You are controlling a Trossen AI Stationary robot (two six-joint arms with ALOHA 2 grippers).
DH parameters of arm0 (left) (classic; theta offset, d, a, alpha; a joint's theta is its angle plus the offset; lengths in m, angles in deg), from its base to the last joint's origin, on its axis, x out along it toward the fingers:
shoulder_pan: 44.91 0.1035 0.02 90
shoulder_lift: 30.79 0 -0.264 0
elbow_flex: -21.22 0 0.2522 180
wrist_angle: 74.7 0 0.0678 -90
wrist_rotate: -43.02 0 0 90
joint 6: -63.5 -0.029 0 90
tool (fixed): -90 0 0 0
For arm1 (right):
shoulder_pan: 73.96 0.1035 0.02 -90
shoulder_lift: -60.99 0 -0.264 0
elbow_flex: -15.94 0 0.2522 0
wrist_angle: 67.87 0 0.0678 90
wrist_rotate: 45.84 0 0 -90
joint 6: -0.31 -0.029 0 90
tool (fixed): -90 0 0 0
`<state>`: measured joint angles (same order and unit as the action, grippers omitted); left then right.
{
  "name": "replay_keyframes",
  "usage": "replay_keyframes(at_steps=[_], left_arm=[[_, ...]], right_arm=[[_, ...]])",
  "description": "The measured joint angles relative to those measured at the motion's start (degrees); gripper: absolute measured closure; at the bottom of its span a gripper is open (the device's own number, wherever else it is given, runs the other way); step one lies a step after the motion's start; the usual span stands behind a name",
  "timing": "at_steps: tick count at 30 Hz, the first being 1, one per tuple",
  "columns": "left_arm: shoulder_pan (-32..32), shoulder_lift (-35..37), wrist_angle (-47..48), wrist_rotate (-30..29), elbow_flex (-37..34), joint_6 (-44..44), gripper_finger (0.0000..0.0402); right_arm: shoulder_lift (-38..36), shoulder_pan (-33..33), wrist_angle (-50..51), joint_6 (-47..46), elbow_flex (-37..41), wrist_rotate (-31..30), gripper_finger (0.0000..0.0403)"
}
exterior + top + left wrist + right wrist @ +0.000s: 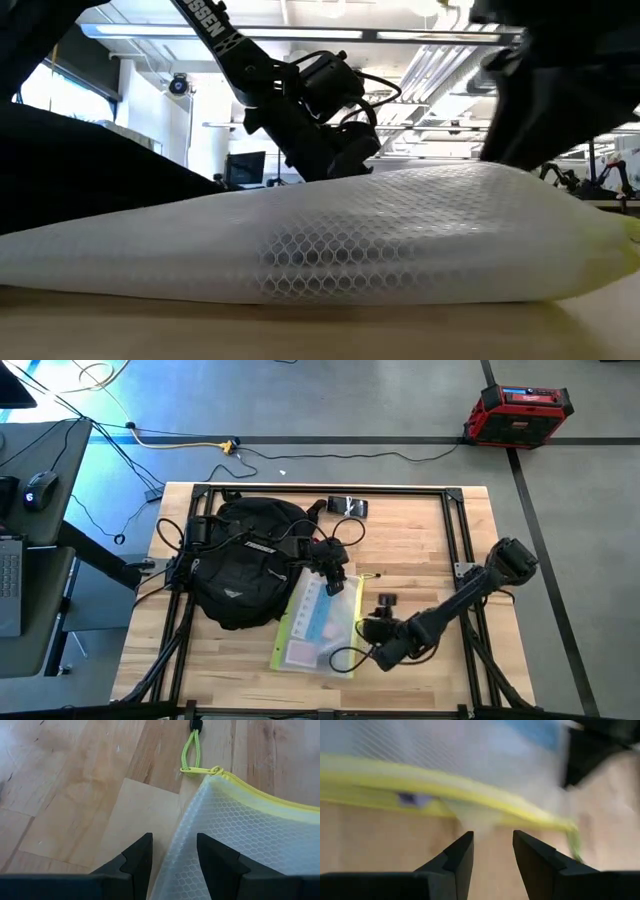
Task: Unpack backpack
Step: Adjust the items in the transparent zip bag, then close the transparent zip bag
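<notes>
Wooden table [420,550] bears backpack [240,565], mesh pouch [315,622] (yellow-zipped).

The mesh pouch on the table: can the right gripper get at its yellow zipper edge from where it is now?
Probably yes. The right gripper sits open just short of the mesh pouch's yellow zipper edge, with only bare table between them.

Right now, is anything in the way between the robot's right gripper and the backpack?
Yes. The clear mesh zipper pouch lies flat on the table between the right gripper and the backpack. The left gripper also hovers at the pouch's top edge, beside the backpack.
</notes>
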<state>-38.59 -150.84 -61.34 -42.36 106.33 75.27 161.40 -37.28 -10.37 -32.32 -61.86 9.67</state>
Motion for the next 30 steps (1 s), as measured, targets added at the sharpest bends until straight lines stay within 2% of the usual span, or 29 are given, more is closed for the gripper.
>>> replay_keyframes(at_steps=[3,5,7,11,14,17,21,26,30], left_arm=[[0.0,0.1,0.04,0.19,0.0,-0.06,0.0268],[0.04,0.81,0.86,1.23,0.0,-1.73,0.0268],[-0.04,2.53,2.15,1.53,-0.04,-4.3,0.0268],[-0.07,7.23,3.69,0.98,-0.04,-7.82,0.0268],[-0.29,10.09,4.08,0.47,-0.04,-10.37,0.0268],[-0.41,11.5,2.77,0.5,0.04,-12.47,0.0268],[-0.39,10.89,1.73,3.61,0.04,-15.25,0.0268],[-0.2,8.77,-0.45,3.71,-0.02,-20.12,0.0268],[0.42,7.18,-3.7,4.68,-0.02,-22.08,0.0268]], right_arm=[[-0.17,1.87,8.0,-9.13,-0.83,-1.93,0.0277],[-0.26,2.99,7.93,-12.07,0.09,-2.16,0.0277],[-0.36,4.06,4.79,-12.31,1.32,-2.42,0.0277],[-0.38,5.12,-8.15,-8.11,4.09,-1.88,0.0277],[-0.4,4.73,-15.35,-5.75,4.86,4.94,0.0277],[-0.4,3.53,-18.94,-9.32,4.86,13.05,0.0269],[-0.38,1.8,-23.74,-16.12,4.88,20.05,0.0232],[-0.15,1.15,-33.04,-20.63,4.88,21.26,0.0159],[2.67,0.99,-33.85,-30.07,4.88,20.43,0.0124]])
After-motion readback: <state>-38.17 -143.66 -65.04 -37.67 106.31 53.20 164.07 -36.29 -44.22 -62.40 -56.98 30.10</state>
